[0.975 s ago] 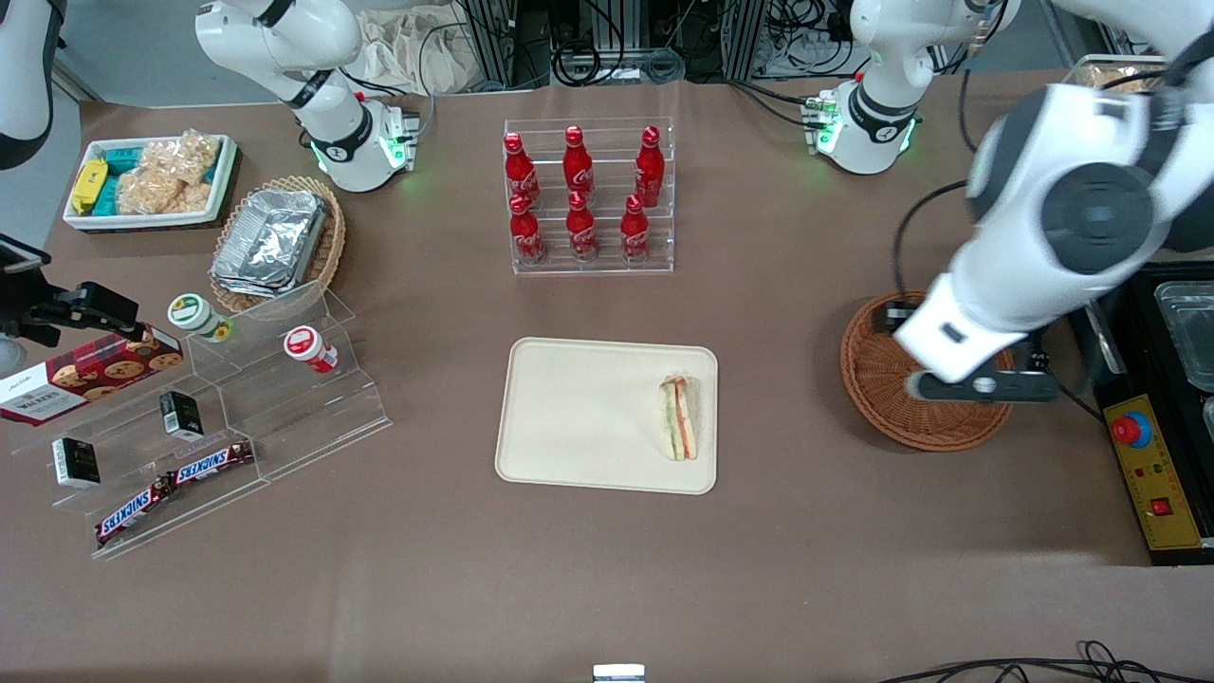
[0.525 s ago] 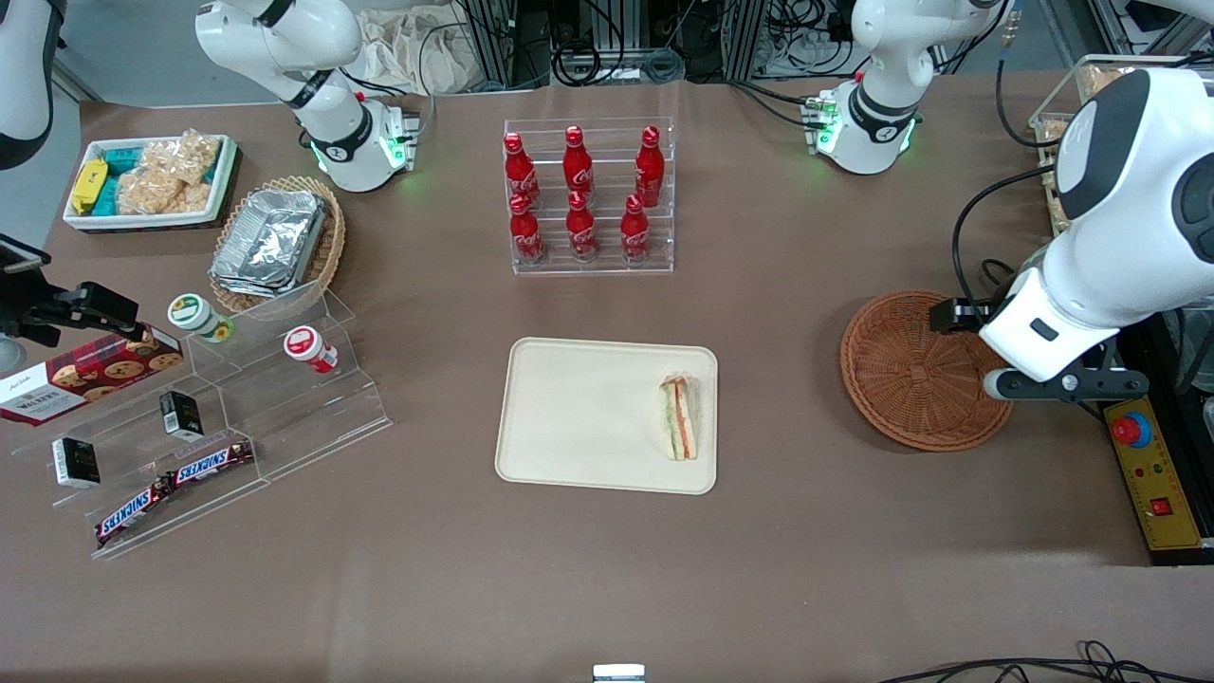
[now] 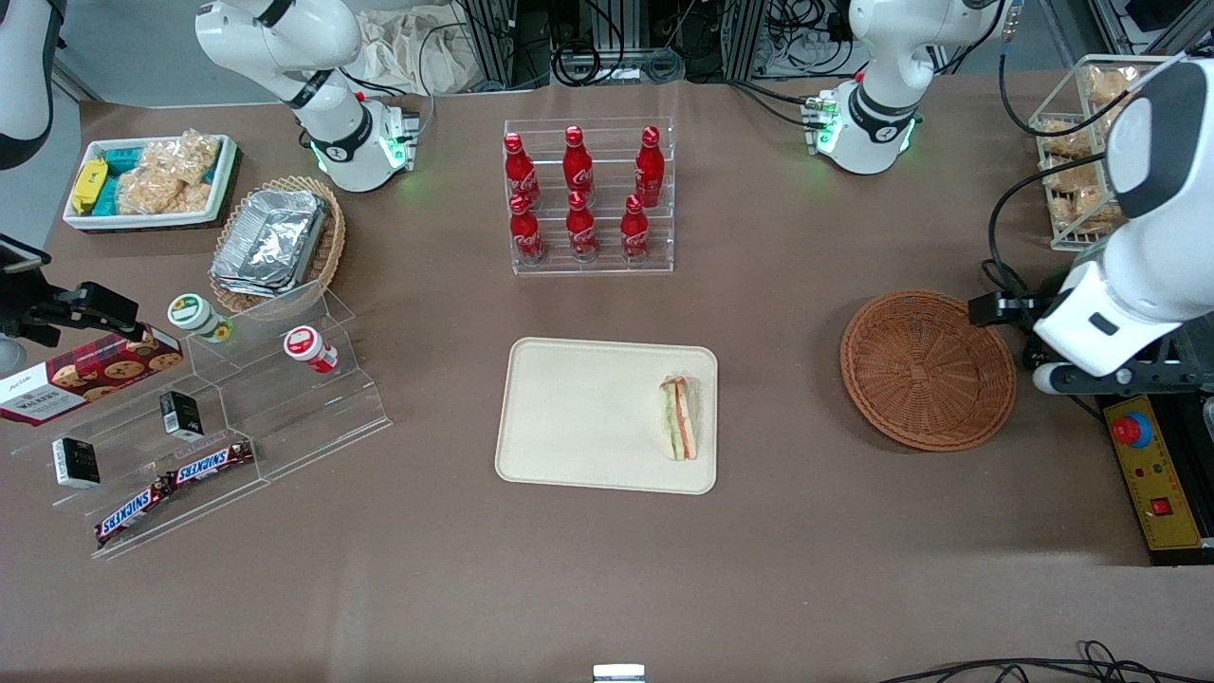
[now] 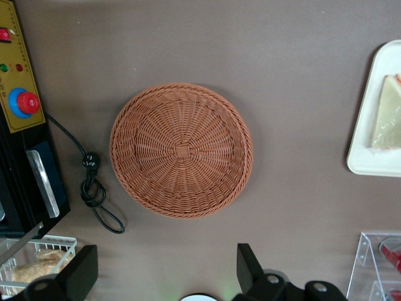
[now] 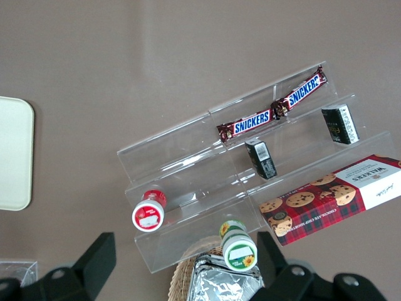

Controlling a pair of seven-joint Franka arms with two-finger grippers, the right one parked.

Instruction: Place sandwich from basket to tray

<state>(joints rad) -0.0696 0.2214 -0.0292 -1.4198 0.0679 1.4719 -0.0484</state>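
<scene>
Claw [image 4: 166,276]: fingers spread wide, nothing between them, held high above the table at the working arm's end. In the front view we find it [image 3: 1091,375] at about 3 o'clock from the wicker basket [image 3: 928,368], just off its rim. From the wrist camera the two black fingertips [image 4: 249,266] bracket only bare brown table, with the basket [image 4: 182,150] in full sight and nothing in it.

Sandwich [image 3: 679,417]: lies on the cream tray [image 3: 579,417], tight against the tray's short edge on the basket side, at roughly 9 o'clock from the basket and well apart from it. We read the placing as done.

Handling, our judgement: a light, soft wedge; the bread would dent under a hard squeeze and the layers could slide apart. We would close gently across the two flat bread faces, mid-length, never on the filling edge or the thin tip.

Orientation: it rests with the striped filling edge (red, green, orange) turned up. Its long axis runs 12 to 6 o'clock in the front view, parallel to the tray's short edge. In the wrist view only one pale bread face [image 4: 386,122] shows at the tray's rim [image 4: 360,160].
</scene>
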